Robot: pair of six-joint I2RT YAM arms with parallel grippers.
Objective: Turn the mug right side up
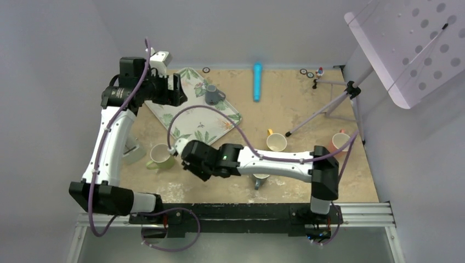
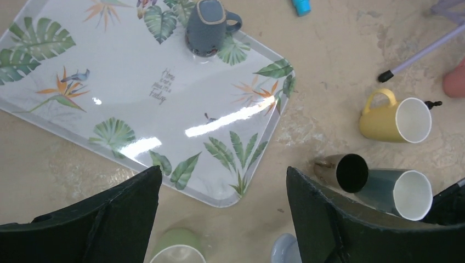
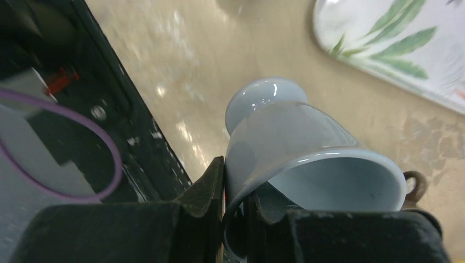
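Observation:
My right gripper point(image 3: 233, 170) is shut on the rim of a pale blue mug point(image 3: 296, 137), with one finger inside the mouth and one outside the wall. The mug is tilted, its mouth toward the camera and its base pointing away over the table. In the top view the right gripper point(image 1: 193, 163) is near the front left of the table and hides the mug. A bit of the mug point(image 2: 284, 251) shows at the bottom of the left wrist view. My left gripper point(image 1: 178, 90) point(image 2: 224, 181) is open and empty, high above the tray's left side.
A leaf-print tray point(image 1: 189, 123) holds a grey-blue mug point(image 1: 211, 94). A green mug point(image 1: 160, 156), yellow mug point(image 1: 276, 142), pink mug point(image 1: 340, 141) and a teal mug point(image 2: 408, 193) beside a bronze cup point(image 2: 342, 172) stand around. A blue cylinder point(image 1: 257, 81) and a stand's legs point(image 1: 329, 107) are behind.

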